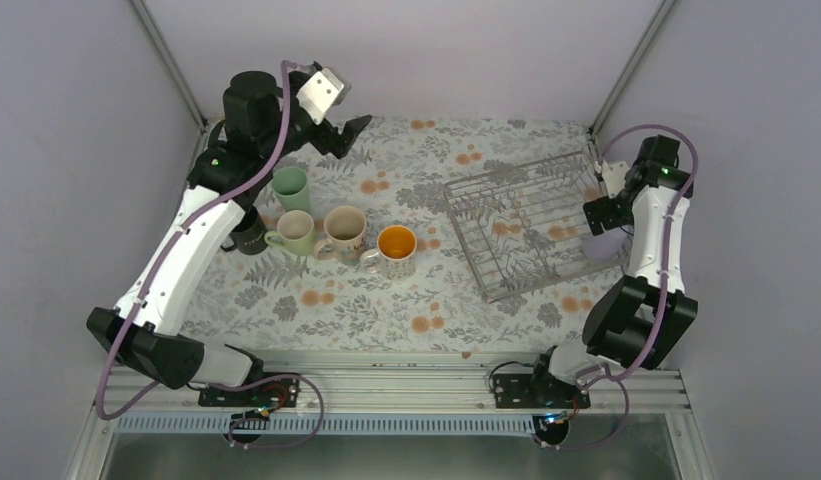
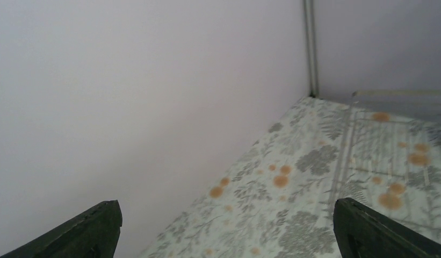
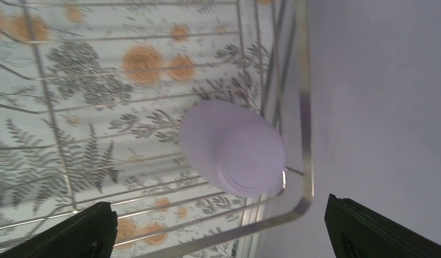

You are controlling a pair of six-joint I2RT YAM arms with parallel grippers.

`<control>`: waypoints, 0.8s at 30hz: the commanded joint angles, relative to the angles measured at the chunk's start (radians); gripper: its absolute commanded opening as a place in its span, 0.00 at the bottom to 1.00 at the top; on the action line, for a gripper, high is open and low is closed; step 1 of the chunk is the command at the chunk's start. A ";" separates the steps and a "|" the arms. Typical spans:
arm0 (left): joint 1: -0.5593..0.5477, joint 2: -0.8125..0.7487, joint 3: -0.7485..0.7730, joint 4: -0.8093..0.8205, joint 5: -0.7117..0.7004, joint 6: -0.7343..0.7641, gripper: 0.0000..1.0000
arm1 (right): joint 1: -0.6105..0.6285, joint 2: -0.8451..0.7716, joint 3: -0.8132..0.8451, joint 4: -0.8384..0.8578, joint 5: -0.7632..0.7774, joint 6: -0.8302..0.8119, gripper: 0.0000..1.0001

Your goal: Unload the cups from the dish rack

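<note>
Lavender tumbler (image 3: 231, 148): upturned to drain in the dish rack (image 3: 303, 107) corner, at the right edge of the counter (image 1: 366, 300).
Right claw (image 3: 219, 215): spread above it, poised for a grasp.
Left claw (image 2: 228, 207): spread, empty, raised clear at the far-left corner.

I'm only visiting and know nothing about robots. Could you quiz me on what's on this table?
1. True or false: the dish rack holds no cups.
2. How many cups stand on the table outside the rack? A) three B) five C) six
3. Fill in: the right gripper is open, with the ______ tumbler in view between its fingers.
Key: 1 false, the lavender tumbler sits in a corner of the rack. 2 B. 3 lavender.
</note>
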 commanded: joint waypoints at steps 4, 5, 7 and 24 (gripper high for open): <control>-0.001 -0.018 -0.111 0.177 0.157 -0.125 0.98 | -0.086 0.055 -0.042 0.072 0.052 -0.011 1.00; 0.000 -0.020 -0.115 0.178 0.168 -0.126 0.98 | -0.097 0.067 -0.046 0.079 0.040 -0.014 1.00; 0.000 -0.038 -0.135 0.194 0.184 -0.134 0.98 | -0.116 0.090 -0.055 0.098 0.028 -0.017 1.00; 0.001 -0.089 -0.221 0.228 0.209 -0.091 0.99 | -0.159 0.248 -0.036 0.067 -0.200 -0.048 1.00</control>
